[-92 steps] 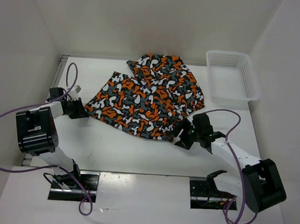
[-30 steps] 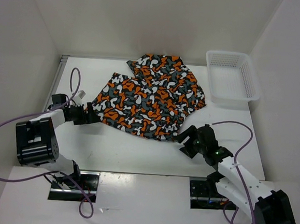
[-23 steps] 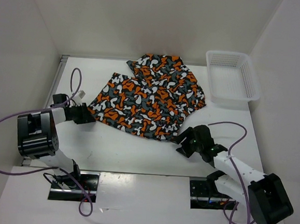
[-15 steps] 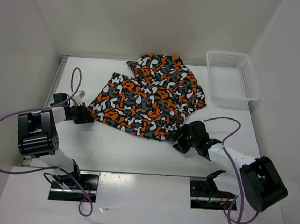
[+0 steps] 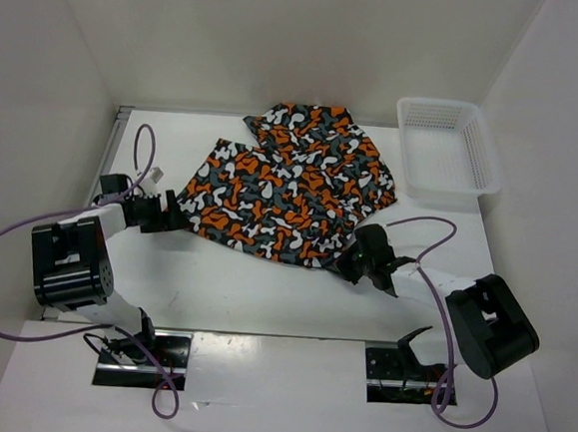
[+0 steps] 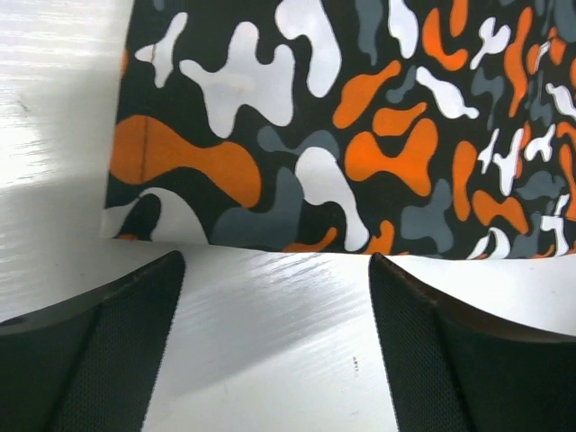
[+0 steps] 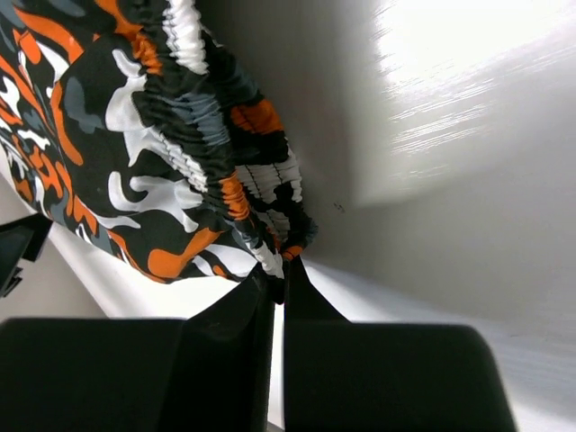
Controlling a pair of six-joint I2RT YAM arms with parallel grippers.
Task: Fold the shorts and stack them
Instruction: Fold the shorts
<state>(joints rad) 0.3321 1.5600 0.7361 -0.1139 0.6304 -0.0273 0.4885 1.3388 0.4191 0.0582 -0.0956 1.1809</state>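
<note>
White walls enclose a white table (image 5: 263, 294), seen from above with two robot arms at the bottom of the frame. Camouflage shorts (image 5: 291, 191) in orange, grey, black and white lie spread in the upper middle of the frame. They look loosely opened out and wrinkled, with no tidy fold to be seen. A white mesh basket (image 5: 449, 194) sits at the upper right, just beside the shorts, with nothing visible inside it.

At the left of the frame, the left gripper (image 5: 174, 210) rests low on the table at the shorts' left corner. Its wrist camera shows the two dark fingers (image 6: 117, 315) set wide apart, with the fabric's straight hem lying just beyond them and nothing between them.

Right of centre, the right gripper (image 5: 350, 264) meets the near edge of the shorts. Its wrist camera shows the jaws pressed nearly together, pinching the gathered, elastic-looking edge of the fabric at their tips.

The task appears to be at its start. One corner is gripped, the other is not yet taken, and all folding and stacking seem to remain.
</note>
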